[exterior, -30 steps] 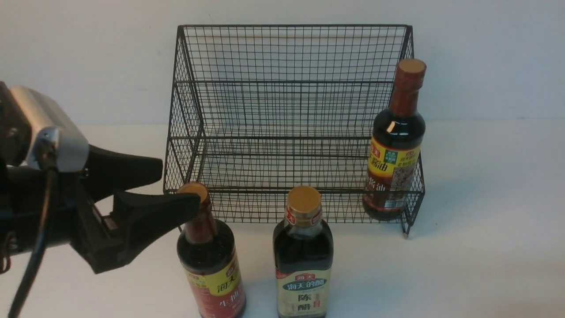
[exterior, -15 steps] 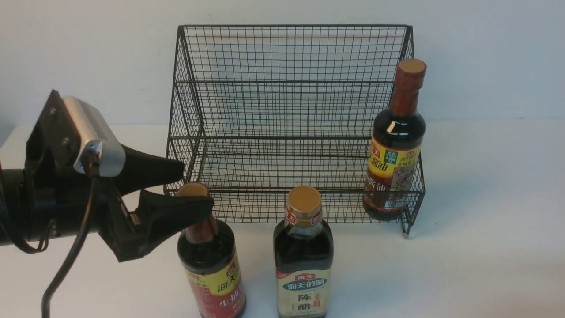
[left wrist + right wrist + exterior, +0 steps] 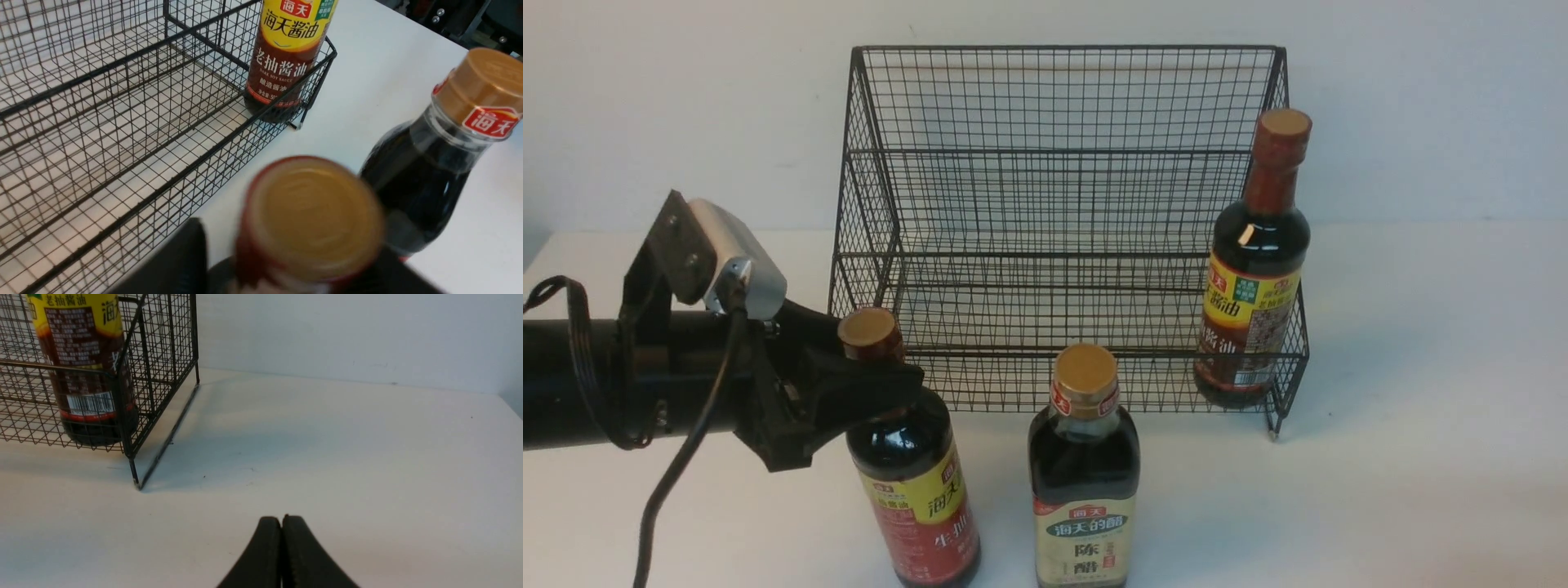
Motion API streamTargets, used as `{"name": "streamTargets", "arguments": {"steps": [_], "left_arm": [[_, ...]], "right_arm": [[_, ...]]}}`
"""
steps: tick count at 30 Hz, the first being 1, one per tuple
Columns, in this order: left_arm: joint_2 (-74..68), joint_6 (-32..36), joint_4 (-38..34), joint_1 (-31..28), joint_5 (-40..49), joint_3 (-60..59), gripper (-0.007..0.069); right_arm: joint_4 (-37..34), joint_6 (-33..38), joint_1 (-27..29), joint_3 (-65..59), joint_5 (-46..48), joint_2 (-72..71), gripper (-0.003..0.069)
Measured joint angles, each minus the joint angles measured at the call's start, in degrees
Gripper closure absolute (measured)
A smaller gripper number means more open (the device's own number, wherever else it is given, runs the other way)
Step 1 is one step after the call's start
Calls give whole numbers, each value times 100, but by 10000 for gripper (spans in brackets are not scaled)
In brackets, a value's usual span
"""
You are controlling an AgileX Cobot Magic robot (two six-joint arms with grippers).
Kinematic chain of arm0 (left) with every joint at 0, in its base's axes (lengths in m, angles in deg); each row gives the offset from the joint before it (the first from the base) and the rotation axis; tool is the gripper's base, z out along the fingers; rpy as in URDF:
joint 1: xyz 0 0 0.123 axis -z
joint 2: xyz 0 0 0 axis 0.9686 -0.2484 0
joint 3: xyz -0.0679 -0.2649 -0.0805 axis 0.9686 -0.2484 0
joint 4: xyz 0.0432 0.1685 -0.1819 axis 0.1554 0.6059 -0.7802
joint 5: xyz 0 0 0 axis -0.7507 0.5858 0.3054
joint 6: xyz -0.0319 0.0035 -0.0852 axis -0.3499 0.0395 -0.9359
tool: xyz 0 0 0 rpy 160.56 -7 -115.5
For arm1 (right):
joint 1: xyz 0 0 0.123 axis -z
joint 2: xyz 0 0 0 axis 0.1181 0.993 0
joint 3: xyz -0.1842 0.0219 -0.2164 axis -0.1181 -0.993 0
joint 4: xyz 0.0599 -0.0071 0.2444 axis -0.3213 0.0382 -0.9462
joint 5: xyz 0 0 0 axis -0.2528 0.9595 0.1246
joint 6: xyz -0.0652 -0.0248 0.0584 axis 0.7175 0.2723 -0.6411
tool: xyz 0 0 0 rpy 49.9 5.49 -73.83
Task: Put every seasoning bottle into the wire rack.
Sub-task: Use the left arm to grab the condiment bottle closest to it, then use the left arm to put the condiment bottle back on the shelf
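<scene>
My left gripper (image 3: 882,371) is closing on red bottle (image 3: 919,490) at neck, just off front-left edge of rack (image 3: 1054,152); green bottle (image 3: 1085,490) close beside. The third bottle (image 3: 1254,269) sits at its lower tier's right end. Other side, right gripper (image 3: 282,539) closed, empty, over open desk (image 3: 367,457).

The wire rack (image 3: 1062,151) is black mesh, the left bottle (image 3: 919,498) labelled yellow-red, the middle bottle (image 3: 1084,490) cream-green.

The left hand (image 3: 880,382) partly hides the red-label bottle (image 3: 916,490), whose cap (image 3: 312,216) is blurred.
</scene>
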Motion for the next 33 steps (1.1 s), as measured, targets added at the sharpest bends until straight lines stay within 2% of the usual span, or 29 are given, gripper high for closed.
{"name": "streamTargets", "arguments": {"steps": [1, 5, 8, 15, 18, 21, 25, 33], "left_arm": [[12, 80, -17, 0, 1, 15, 355], [62, 43, 75, 0, 19, 49, 353], [169, -203, 430, 0, 71, 258, 353], [638, -2167, 1686, 0, -195, 2052, 353], [561, -2499, 1700, 0, -410, 2568, 353], [385, -2470, 1234, -5, -633, 2749, 353], [18, -1994, 555, -5, -729, 2766, 353], [-539, -1054, 456, -5, -938, 2766, 353]], "right_arm": [[0, 0, 0, 0, 0, 0, 673], [0, 0, 0, 0, 0, 0, 673], [0, 0, 0, 0, 0, 0, 673], [0, 0, 0, 0, 0, 0, 673], [0, 5, 0, 0, 0, 0, 673], [0, 35, 0, 0, 0, 0, 673], [0, 49, 0, 0, 0, 0, 673], [0, 49, 0, 0, 0, 0, 673]]}}
